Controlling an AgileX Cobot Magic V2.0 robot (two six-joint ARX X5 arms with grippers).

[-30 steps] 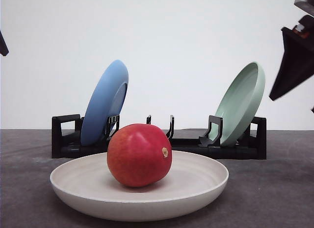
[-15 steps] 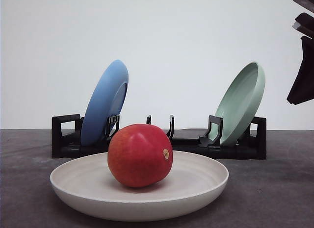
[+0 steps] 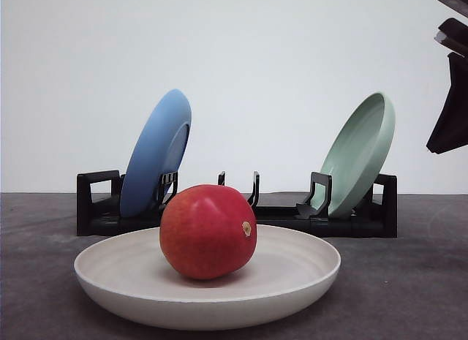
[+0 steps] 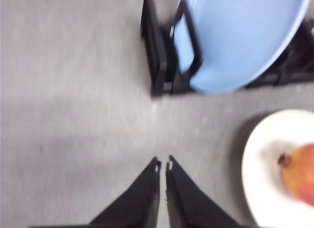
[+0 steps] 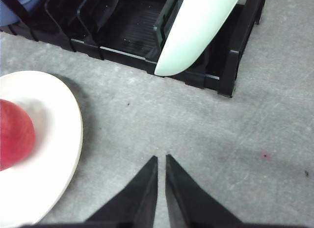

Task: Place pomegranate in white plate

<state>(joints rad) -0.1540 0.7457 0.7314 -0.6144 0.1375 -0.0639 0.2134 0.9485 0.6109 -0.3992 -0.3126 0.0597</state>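
The red pomegranate point(image 3: 208, 231) lies inside the white plate point(image 3: 307, 278) at the front of the table, tan nub facing right. In the left wrist view the pomegranate point(image 4: 300, 173) and the plate's rim point(image 4: 255, 154) sit off to one side of my left gripper point(image 4: 163, 164), which is shut and empty above bare table. Over grey table my right gripper point(image 5: 161, 159) is shut and holds nothing, with the plate point(image 5: 64, 139) and pomegranate point(image 5: 13, 135) beside it. The right arm point(image 3: 450, 99) hangs high at the front view's right edge.
A black dish rack point(image 3: 95, 208) stands behind the white plate. A blue plate point(image 3: 155, 153) leans in its left end and a pale green plate point(image 3: 360, 153) in its right end. Grey table point(image 3: 409, 281) spreads around.
The right gripper has closed, its arm staying almost in place, then held still. The pomegranate rocked slightly in the plate.
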